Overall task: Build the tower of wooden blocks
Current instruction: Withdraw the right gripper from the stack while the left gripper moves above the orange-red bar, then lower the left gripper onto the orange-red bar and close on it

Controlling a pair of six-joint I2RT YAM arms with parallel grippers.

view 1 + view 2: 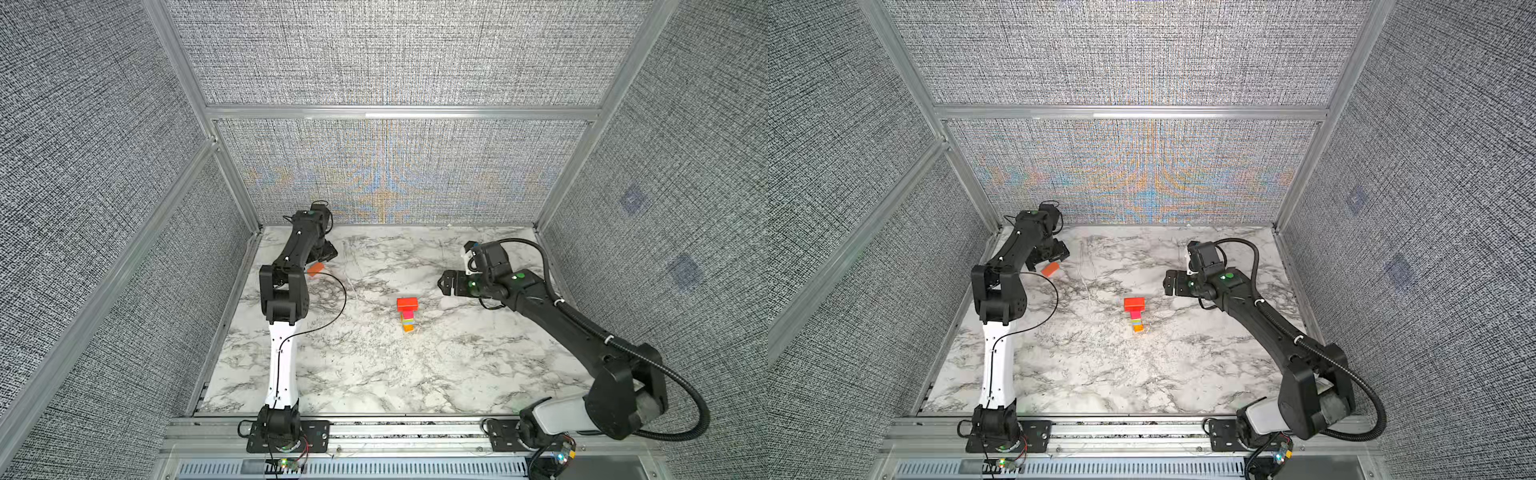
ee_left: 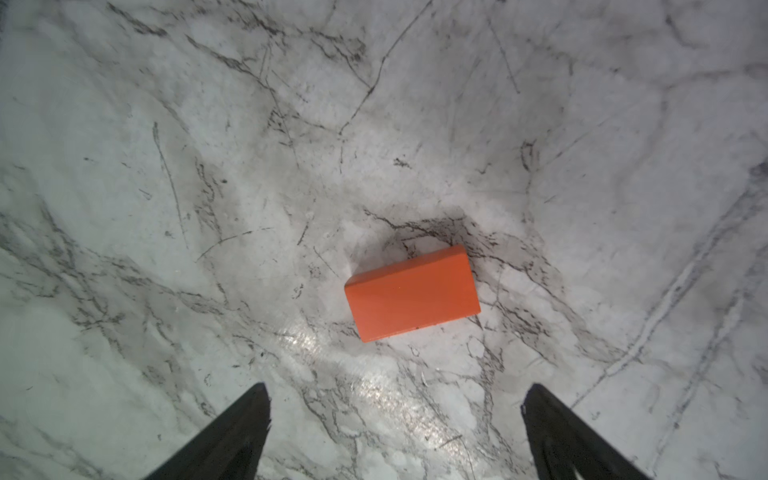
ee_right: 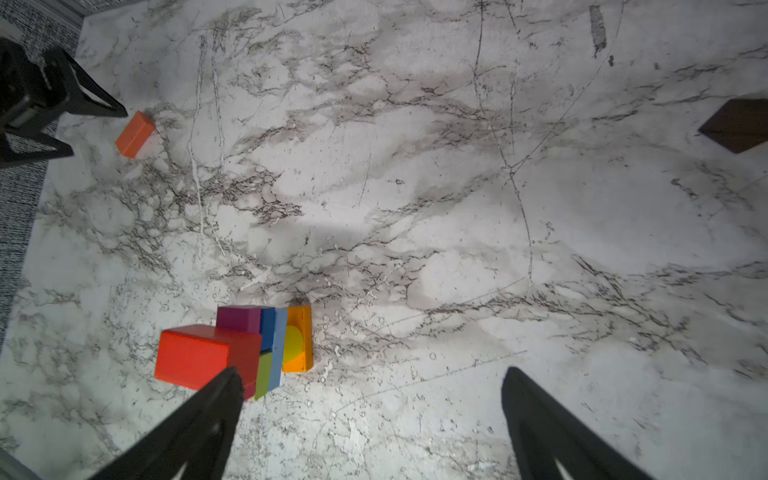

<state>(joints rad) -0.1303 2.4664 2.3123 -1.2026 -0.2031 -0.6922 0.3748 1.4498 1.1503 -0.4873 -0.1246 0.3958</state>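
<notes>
Veined marble tabletop, slim painted-block tower, loose orange brick

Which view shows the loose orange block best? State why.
The left wrist view: the loose orange block lies large and sharp on the marble table, unblocked, ahead of the open fingers. Both top views show it small beside the left arm. The right wrist view shows it small and distant.

Marble tabletop: wood block tower centre, orange block far left.
</notes>
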